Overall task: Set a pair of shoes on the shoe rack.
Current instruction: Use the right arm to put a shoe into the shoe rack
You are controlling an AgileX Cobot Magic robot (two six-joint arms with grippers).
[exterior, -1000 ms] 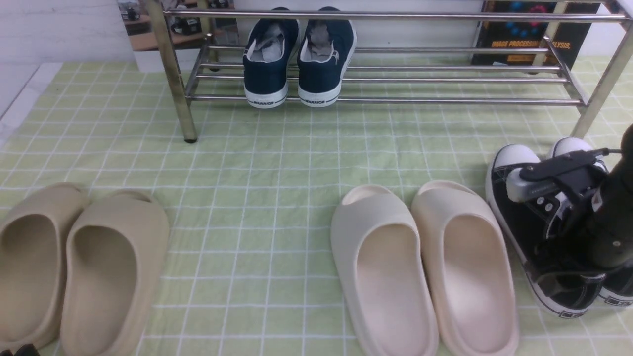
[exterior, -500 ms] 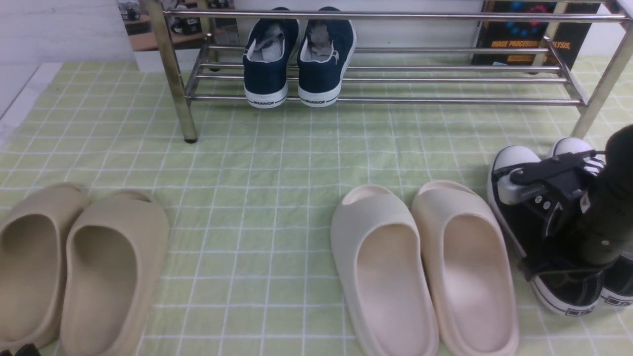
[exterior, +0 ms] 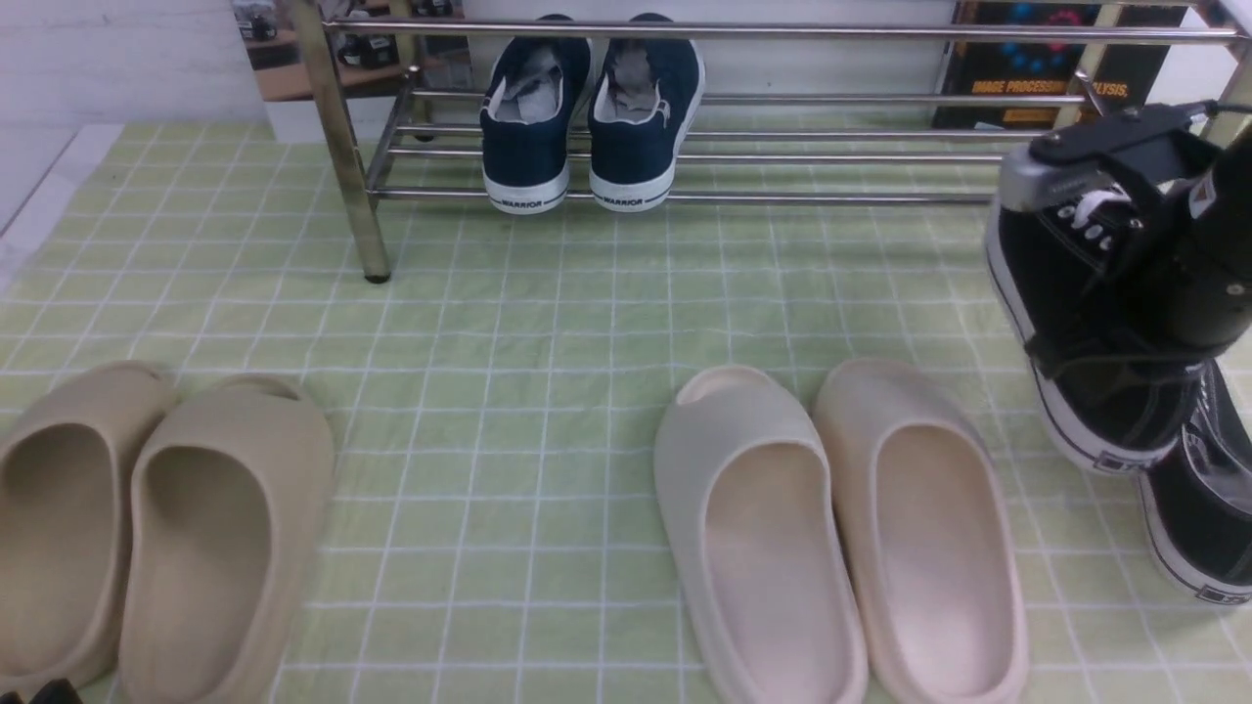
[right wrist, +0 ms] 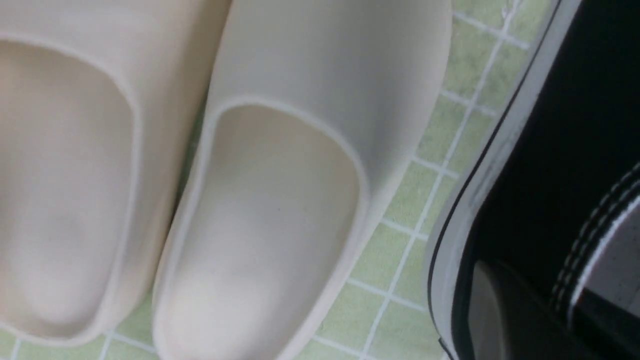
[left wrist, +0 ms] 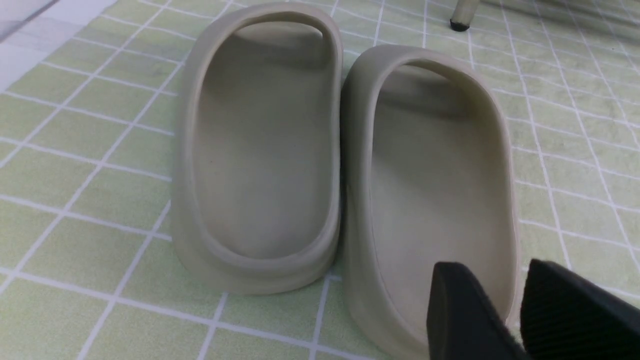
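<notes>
- A pale green cloth (exterior: pixel 548 323) with a white grid is lying flat in front of me, creasing slightly.
- A bare white strip (exterior: pixel 29 186) is showing along its left edge.
- A white wall (exterior: pixel 117 59) is standing behind it.
- A dark poster (exterior: pixel 1037 68) with orange lettering is showing at the back right.
- Soft, even light is falling, throwing only faint shadows.

Front view looks forward and down toward the shoe rack (exterior: pixel 782 198), left wrist view close over beige slippers (left wrist: pixel 350 150), right wrist view closer over cream slippers (right wrist: pixel 280 200), both pairs shared with front view
</notes>
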